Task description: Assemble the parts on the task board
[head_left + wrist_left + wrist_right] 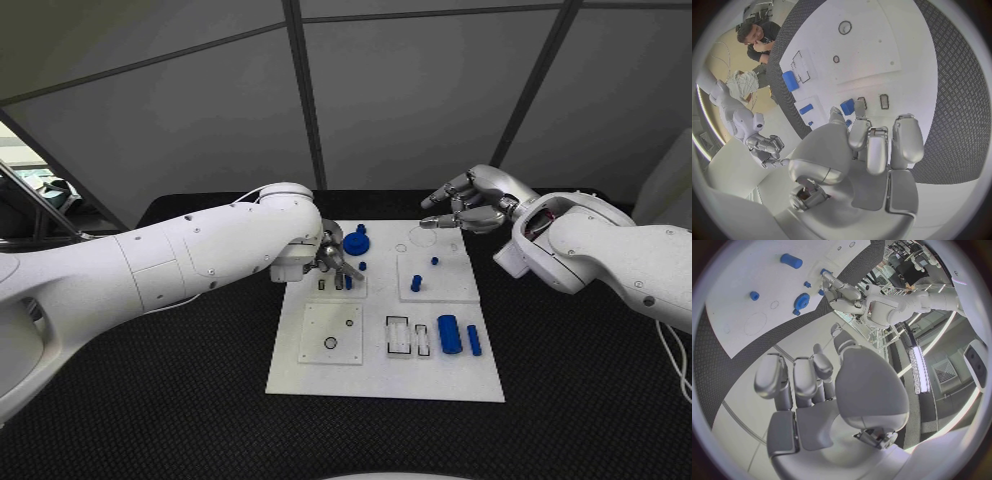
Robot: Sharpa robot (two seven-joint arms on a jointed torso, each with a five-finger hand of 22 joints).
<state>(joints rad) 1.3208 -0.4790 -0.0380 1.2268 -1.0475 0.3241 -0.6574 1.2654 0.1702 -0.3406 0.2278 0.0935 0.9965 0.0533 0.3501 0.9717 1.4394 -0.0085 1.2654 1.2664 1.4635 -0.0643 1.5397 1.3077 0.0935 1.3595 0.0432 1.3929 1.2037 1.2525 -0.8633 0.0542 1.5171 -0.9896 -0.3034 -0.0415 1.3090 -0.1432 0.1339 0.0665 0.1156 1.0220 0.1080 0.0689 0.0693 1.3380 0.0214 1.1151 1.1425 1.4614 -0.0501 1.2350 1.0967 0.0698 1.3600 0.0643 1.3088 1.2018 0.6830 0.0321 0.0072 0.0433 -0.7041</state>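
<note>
The white task board (378,372) lies in the middle of the black table. My left hand (335,262) is low over its far left part, where thumb and a finger hover above a small blue piece (847,106) beside two narrow slots (884,101). My right hand (464,205) hovers above the board's far right corner, fingers apart and holding nothing. A round blue disc (356,240) and small blue pegs (415,283) stand at the far end of the board. A blue cylinder (449,334) and a blue bar (473,340) lie near its right edge.
A raised white plate (332,333) with two holes sits on the board's near left. Two outlined rectangular slots (398,335) lie beside the cylinder. Black textured table (159,400) surrounds the board on all sides.
</note>
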